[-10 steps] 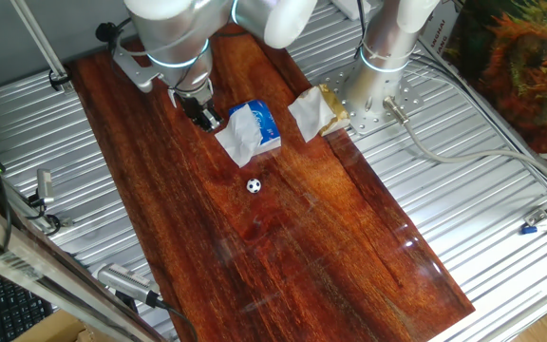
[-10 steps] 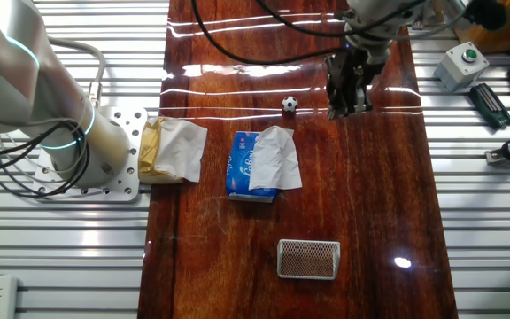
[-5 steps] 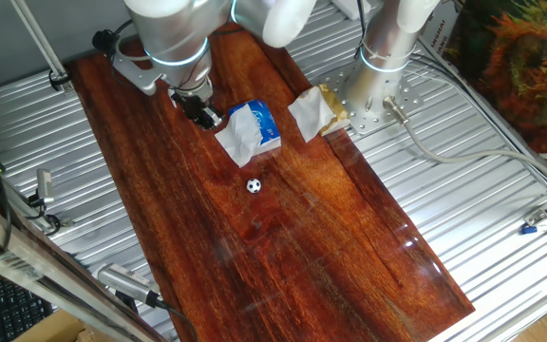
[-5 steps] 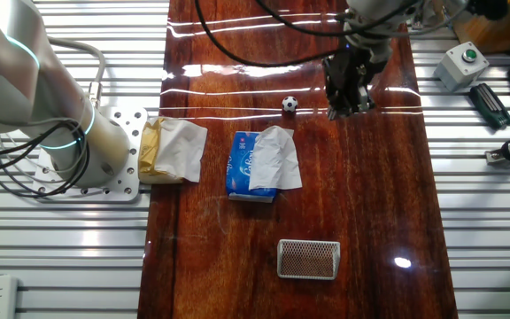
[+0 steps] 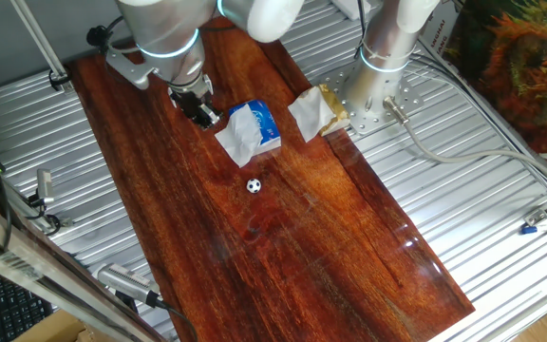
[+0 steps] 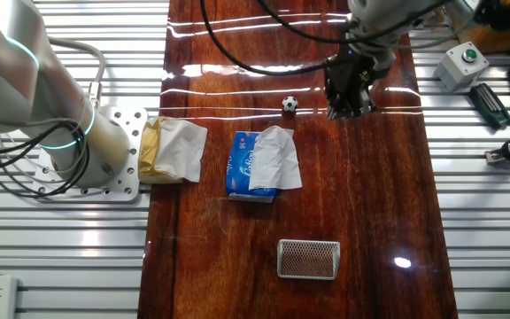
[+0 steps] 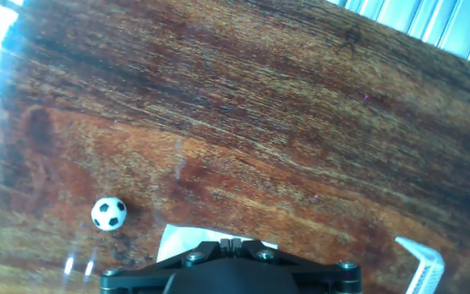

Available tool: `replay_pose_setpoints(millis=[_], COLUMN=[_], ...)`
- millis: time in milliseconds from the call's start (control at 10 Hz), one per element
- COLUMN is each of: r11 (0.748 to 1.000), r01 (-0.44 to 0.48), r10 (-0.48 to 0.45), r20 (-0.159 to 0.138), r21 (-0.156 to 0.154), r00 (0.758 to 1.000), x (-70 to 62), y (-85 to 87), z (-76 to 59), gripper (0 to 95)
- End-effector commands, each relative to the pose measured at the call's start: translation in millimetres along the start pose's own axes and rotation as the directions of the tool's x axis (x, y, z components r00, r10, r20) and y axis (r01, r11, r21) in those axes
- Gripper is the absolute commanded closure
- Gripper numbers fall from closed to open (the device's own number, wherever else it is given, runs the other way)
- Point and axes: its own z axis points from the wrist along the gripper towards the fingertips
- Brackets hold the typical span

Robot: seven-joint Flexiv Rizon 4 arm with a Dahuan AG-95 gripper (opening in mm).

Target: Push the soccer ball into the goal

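Hand view showed the ball point(image 7: 108, 214) on bare wood, lower left, apart from the gripper point(image 6: 346, 99). The fingers were closed. Ball judged light, hard and free-rolling; a gentle centred nudge toward the goal point(image 6: 308, 259) was advised, no grasp.
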Motion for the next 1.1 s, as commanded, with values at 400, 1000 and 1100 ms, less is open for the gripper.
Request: replay_pose_setpoints(millis=[400, 1000, 1100], r11=[0.948, 0.933, 0.924], r01=[-0.316, -0.358, -0.379], r10=[0.316, 0.358, 0.380], r20=[-0.004, 0.009, 0.009], r21=[-0.028, -0.037, -0.038], r00=[0.949, 0.934, 0.925], x=[17.3, 26.4, 21.9], y=[3.3, 69.1, 83.6], z=[7.4, 21.8, 24.1], gripper=[95.0, 95.0, 95.0])
